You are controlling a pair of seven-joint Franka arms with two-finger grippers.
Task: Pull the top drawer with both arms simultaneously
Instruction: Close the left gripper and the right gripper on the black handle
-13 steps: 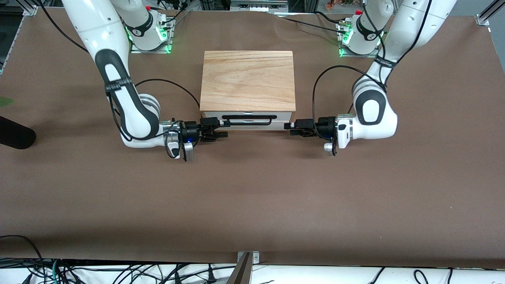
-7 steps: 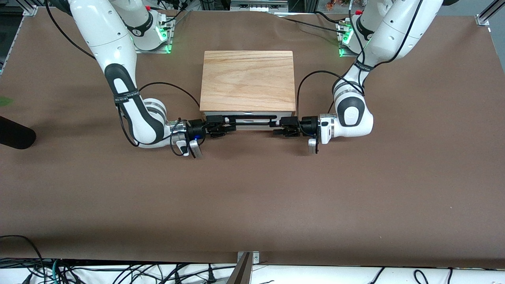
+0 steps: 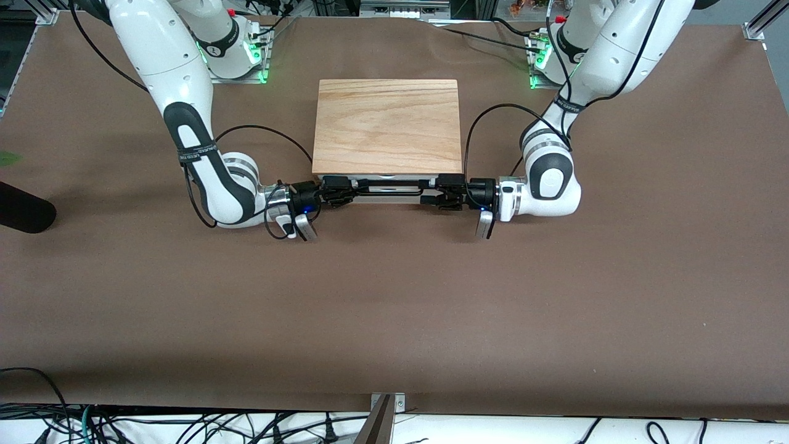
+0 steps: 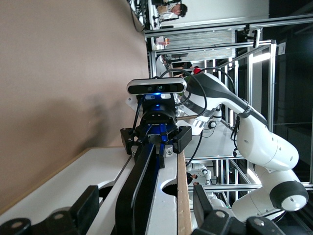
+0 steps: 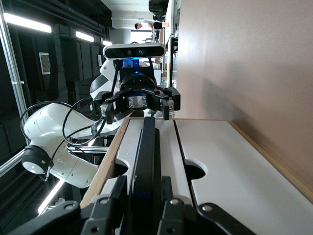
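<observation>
The top drawer [image 3: 394,187] sits closed under the light oak top board [image 3: 387,126], and its white front [image 5: 128,147] carries a wide black wire handle [image 3: 389,184]. My right gripper [image 3: 346,191] is at the handle's end toward the right arm. In the right wrist view it [image 5: 144,191] is shut on the handle [image 5: 146,156]. At the handle's other end is my left gripper [image 3: 431,192]. It [image 4: 145,203] stands open, one finger on each side of the handle [image 4: 139,191], with clear gaps.
A second white drawer front [image 5: 220,161] lies below the top one. The cabinet stands on the brown table [image 3: 394,308], midway between the two arm bases. A dark object [image 3: 24,213] lies at the table edge toward the right arm's end.
Both arms have swung in from beside the cabinet to the two ends of the handle. The right gripper has closed on it. The left gripper's fingers have narrowed slightly.
</observation>
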